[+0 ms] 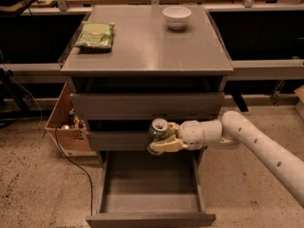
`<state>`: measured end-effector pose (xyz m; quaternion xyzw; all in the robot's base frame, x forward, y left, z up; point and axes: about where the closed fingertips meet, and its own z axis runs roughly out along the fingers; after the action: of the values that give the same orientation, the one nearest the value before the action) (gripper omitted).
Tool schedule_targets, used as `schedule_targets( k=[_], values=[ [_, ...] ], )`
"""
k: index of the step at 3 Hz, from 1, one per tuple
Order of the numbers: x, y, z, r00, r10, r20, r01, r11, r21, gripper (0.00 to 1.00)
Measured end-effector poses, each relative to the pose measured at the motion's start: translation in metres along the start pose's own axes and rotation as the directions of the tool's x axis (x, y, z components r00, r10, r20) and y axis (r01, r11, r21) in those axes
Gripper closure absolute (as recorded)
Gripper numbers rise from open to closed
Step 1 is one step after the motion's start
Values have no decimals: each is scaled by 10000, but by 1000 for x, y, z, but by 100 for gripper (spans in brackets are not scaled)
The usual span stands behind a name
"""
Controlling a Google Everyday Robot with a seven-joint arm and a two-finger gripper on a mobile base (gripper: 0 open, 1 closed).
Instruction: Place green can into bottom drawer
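Note:
The green can [158, 131], with its silver top showing, is held upright in my gripper [163, 139], which is shut on it. The white arm reaches in from the right. The can hangs in front of the middle drawer front, just above the back part of the bottom drawer [150, 217]. The bottom drawer is pulled fully out and its grey inside is bare.
The grey cabinet top [147, 46] carries a flat green snack bag [95, 35] at the left and a white bowl [176, 17] at the back right. A cardboard box [64, 127] stands on the floor left of the cabinet, with a black cable [71, 163] beside it.

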<state>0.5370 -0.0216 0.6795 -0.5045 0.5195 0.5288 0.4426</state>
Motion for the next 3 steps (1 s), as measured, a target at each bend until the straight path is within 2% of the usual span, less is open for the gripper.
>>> schedule_targets(
  k=[1,3],
  values=[
    [30,-2,1,9996,196,185,-203,9992,352,100],
    [125,-16,-6,9979,646,62,-648,9914,1137,100]
  ],
)
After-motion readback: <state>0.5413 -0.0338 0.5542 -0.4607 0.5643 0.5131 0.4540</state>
